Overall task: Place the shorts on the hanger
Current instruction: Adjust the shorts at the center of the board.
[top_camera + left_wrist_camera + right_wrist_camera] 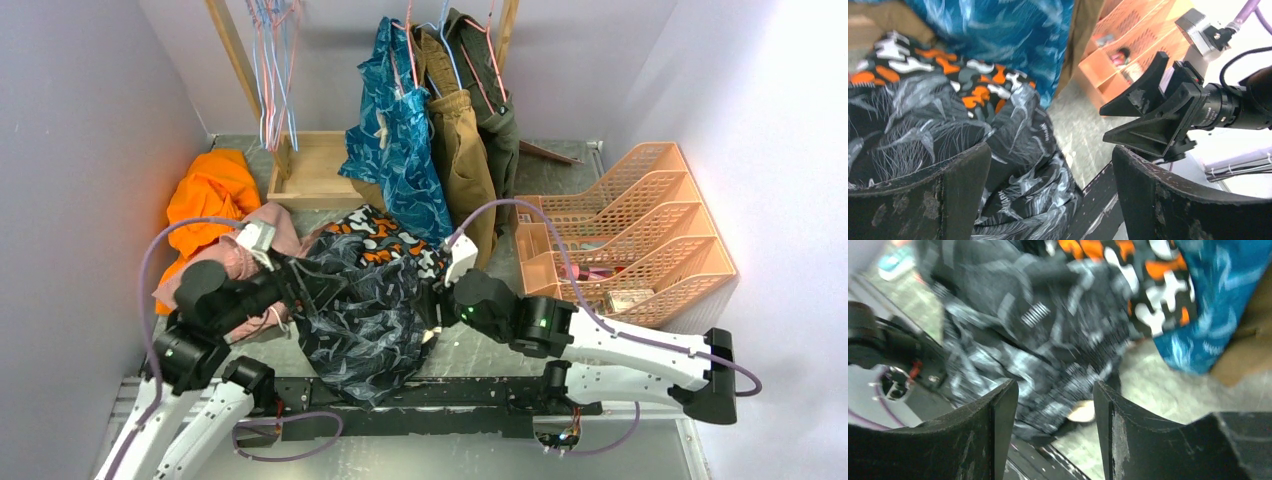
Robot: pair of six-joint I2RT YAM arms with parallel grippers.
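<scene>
Charcoal shorts (368,322): heaped on the middle of the table (478,352), between my two pincers. The far edge laps over the black-orange-white shorts (385,235) at 12 o'clock. The near edge trails onto the black mounting bar (470,395) at 6 o'clock.
Left pincer (1048,150): spread wide and holding nothing. The shorts lie well below the fingers, and neither finger (923,200) touches the cloth.
Right pincer (1055,390): parted to a middling gap and empty. The shorts lie just beyond its tips, at the heap's 3 o'clock side.
Hanger: I cannot make out a light-blue one near the shorts. Thin wire hangers (275,80) hang at 11 o'clock, well apart from the heap.
Handling (judgement): light, limp, thin cloth. It will sag and fold on itself from any single hold, and it may slide between the pads. Not fragile.
Where to hold (judgement): the waistband, one pincer toward each end. The gathered band should give more bite than the loose legs. I cannot tell which edge is the waist. A cream scrap (1080,412) by the right pincer may be the drawstring.
Risk (judgement): catching the blotchy shorts underneath along with my target, or pinching only one layer.
</scene>
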